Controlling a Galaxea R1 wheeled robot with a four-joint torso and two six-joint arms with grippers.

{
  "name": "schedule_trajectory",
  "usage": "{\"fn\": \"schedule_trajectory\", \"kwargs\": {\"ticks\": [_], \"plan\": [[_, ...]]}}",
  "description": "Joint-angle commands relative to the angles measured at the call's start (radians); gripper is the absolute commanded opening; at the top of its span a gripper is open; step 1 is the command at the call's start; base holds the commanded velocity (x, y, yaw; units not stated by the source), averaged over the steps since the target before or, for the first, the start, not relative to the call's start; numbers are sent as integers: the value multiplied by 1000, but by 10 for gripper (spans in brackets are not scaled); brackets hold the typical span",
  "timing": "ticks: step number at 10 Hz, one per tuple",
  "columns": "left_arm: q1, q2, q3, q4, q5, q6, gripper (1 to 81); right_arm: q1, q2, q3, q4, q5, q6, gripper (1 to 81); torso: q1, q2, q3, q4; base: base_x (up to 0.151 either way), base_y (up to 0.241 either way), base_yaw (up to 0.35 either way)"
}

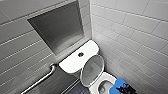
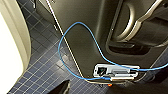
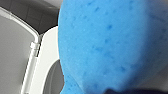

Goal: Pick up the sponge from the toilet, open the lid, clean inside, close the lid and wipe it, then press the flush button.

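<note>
The right end effector (image 1: 127, 89) is closed on the sponge (image 1: 119, 83): its dark fingers overlap the blue pad's lower edge in the head view. In the right wrist view the sponge (image 3: 110, 42) sits right in front of the camera.

The sponge is at the right side of the bowl (image 1: 108, 79), over its rim. Whether it touches the ceramic cannot be told. The bowl is uncovered. The lid (image 1: 92, 70) stands raised, leaning back toward the tank (image 1: 73, 62), its inner face turned to the bowl. The right wrist view shows the lid (image 3: 12, 50) beside the sponge, with a white hinge (image 3: 34, 47) between it and the bowl's rim (image 3: 48, 62).

The tank's flat top carries the dark round button (image 1: 80, 54) near its middle. The toilet stands in a corner of pale tiled wall (image 1: 130, 37). A recessed grey niche (image 1: 58, 27) is set in the wall above the tank, and a metal grab bar (image 1: 41, 80) runs along the wall to the left of the toilet.

A dark tip at the edge of the left wrist view looks like the left end effector (image 2: 62, 89); whether it is open or closed cannot be told. It is low, over a dark blue tiled floor (image 2: 42, 70), with the toilet's white side (image 2: 8, 57) near. A thin blue cable (image 2: 78, 23) loops across the robot's dark base (image 2: 82, 35) to a small white socket box (image 2: 116, 71).
</note>
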Motion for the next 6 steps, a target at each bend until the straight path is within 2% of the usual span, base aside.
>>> {"fn": "schedule_trajectory", "kwargs": {"ticks": [1,4,6], "plan": [[28,-10,-10,11,45,-2,811,2,-116,124,42,37,20,10,0,0,0,0,0,0,0],[28,-5,-10,12,48,3,811,-95,-198,207,53,140,20,10,0,0,0,0,0,0,0],[28,-5,-10,12,48,3,811,-162,-196,216,73,206,20,10,0,0,0,0,0,0,0]]}}
